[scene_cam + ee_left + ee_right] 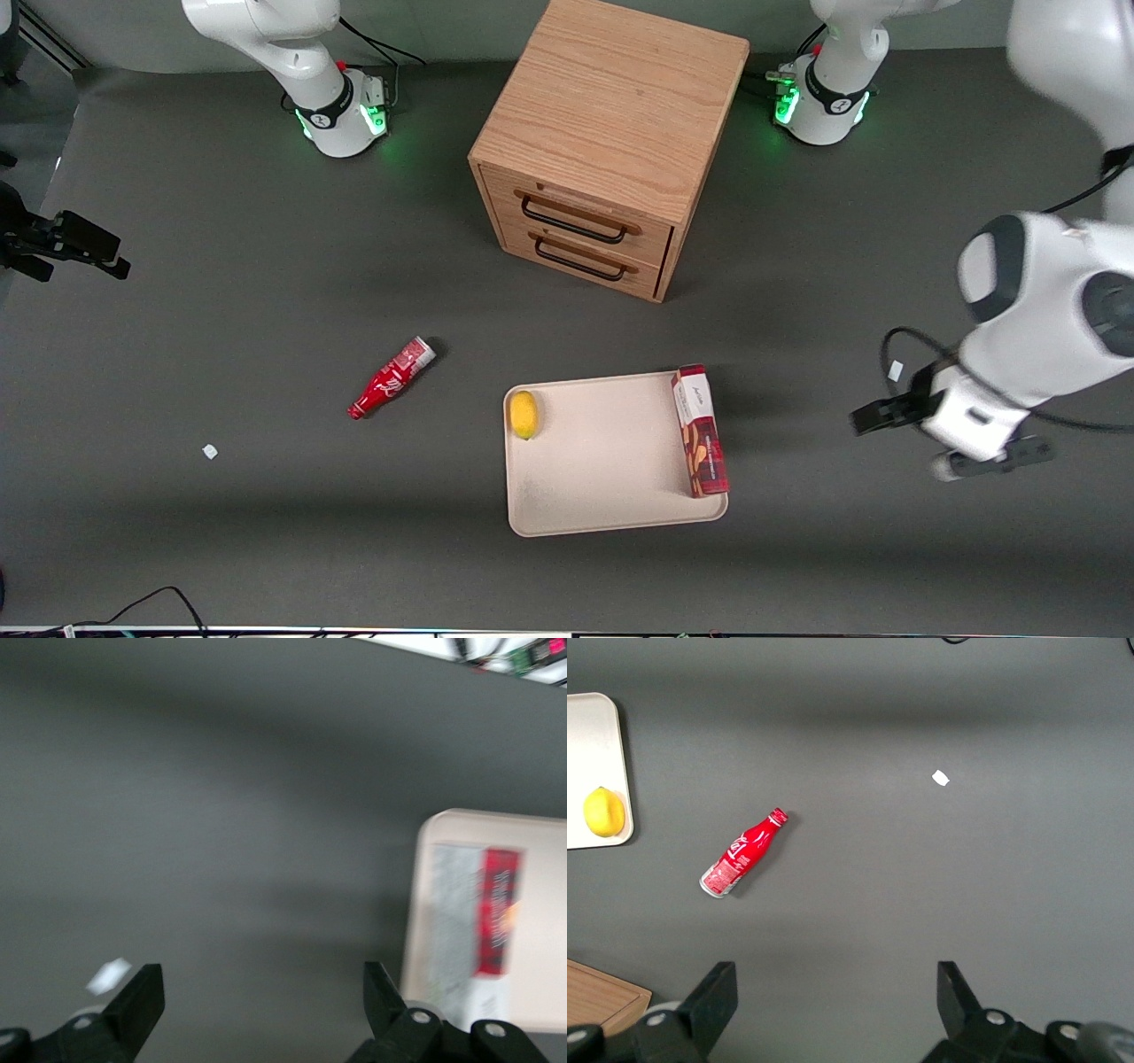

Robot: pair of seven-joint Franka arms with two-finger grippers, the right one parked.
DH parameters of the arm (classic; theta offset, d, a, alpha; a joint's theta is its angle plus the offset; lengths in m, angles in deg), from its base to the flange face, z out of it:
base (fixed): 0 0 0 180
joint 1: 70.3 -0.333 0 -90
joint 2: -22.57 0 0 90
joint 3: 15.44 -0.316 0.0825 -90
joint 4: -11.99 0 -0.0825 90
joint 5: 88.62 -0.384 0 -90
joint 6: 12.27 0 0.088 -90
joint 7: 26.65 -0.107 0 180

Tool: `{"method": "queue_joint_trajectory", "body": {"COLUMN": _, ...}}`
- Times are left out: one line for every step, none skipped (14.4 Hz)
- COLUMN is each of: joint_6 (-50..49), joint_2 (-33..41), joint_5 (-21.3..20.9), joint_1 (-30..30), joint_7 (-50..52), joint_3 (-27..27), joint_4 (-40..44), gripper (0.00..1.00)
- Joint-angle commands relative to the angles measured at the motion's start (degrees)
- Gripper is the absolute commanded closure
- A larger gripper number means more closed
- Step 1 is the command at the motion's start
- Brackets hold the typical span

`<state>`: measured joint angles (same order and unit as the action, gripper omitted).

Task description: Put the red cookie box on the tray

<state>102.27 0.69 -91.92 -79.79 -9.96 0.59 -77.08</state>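
Observation:
The red cookie box point(700, 430) lies flat on the beige tray point(602, 461), along the tray's edge toward the working arm's end. The left wrist view shows the same box point(496, 912) on the tray point(540, 828), its plaid side and pale panel up. My gripper point(952, 439) hovers over bare table, well away from the tray toward the working arm's end. It is open point(264, 1001), with only grey table surface between the fingers. It touches nothing.
A yellow lemon point(524, 414) rests on the tray's corner toward the parked arm's end. A red soda bottle point(392, 377) lies on the table nearby. The wooden two-drawer cabinet point(611, 133) stands farther from the front camera. A small white scrap point(108, 974) lies near my gripper.

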Motion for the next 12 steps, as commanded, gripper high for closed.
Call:
{"method": "queue_joint_trajectory", "body": {"joint_6": -8.59, "joint_2": 11.66, "joint_5": 1.2, "joint_1": -4.55, "joint_7": -7.35, "joint_3": 0.32, "joint_4": -6.73, "gripper": 0.0}}
{"method": "queue_joint_trajectory", "body": {"joint_6": -11.85, "joint_2": 13.94, "joint_5": 1.29, "joint_1": -5.7, "joint_7": -8.59, "joint_3": 0.41, "joint_4": -6.81, "gripper": 0.0}}
{"method": "queue_joint_trajectory", "body": {"joint_6": -14.67, "joint_2": 16.23, "joint_5": 1.29, "joint_1": -6.66, "joint_7": -9.48, "joint_3": 0.41, "joint_4": -6.81, "gripper": 0.0}}
{"method": "queue_joint_trajectory", "body": {"joint_6": -16.43, "joint_2": 18.43, "joint_5": 1.37, "joint_1": -7.54, "joint_7": -10.44, "joint_3": 0.58, "joint_4": -6.9, "gripper": 0.0}}
{"method": "queue_joint_trajectory", "body": {"joint_6": -17.67, "joint_2": 20.45, "joint_5": 1.37, "joint_1": -8.95, "joint_7": -11.06, "joint_3": 1.89, "joint_4": -6.81, "gripper": 0.0}}
{"method": "queue_joint_trajectory", "body": {"joint_6": -19.07, "joint_2": 22.3, "joint_5": 1.37, "joint_1": -10.26, "joint_7": -11.41, "joint_3": 2.86, "joint_4": -6.9, "gripper": 0.0}}
{"method": "queue_joint_trajectory", "body": {"joint_6": -20.65, "joint_2": 23.88, "joint_5": 1.46, "joint_1": -10.45, "joint_7": -11.85, "joint_3": 3.3, "joint_4": -6.81, "gripper": 0.0}}
{"method": "queue_joint_trajectory", "body": {"joint_6": -22.15, "joint_2": 25.38, "joint_5": 1.98, "joint_1": -10.63, "joint_7": -12.55, "joint_3": 3.48, "joint_4": -6.73, "gripper": 0.0}}
{"method": "queue_joint_trajectory", "body": {"joint_6": -23.38, "joint_2": 26.61, "joint_5": 3.73, "joint_1": -10.63, "joint_7": -13.26, "joint_3": 3.48, "joint_4": -6.64, "gripper": 0.0}}
{"method": "queue_joint_trajectory", "body": {"joint_6": -24.35, "joint_2": 27.41, "joint_5": 5.49, "joint_1": -10.63, "joint_7": -14.05, "joint_3": 3.22, "joint_4": -6.64, "gripper": 0.0}}
{"method": "queue_joint_trajectory", "body": {"joint_6": -24.54, "joint_2": 27.94, "joint_5": 6.2, "joint_1": -10.46, "joint_7": -14.49, "joint_3": 3.13, "joint_4": -6.64, "gripper": 0.0}}
{"method": "queue_joint_trajectory", "body": {"joint_6": -24.62, "joint_2": 28.29, "joint_5": 6.21, "joint_1": -9.76, "joint_7": -14.41, "joint_3": 2.87, "joint_4": -6.64, "gripper": 0.0}}
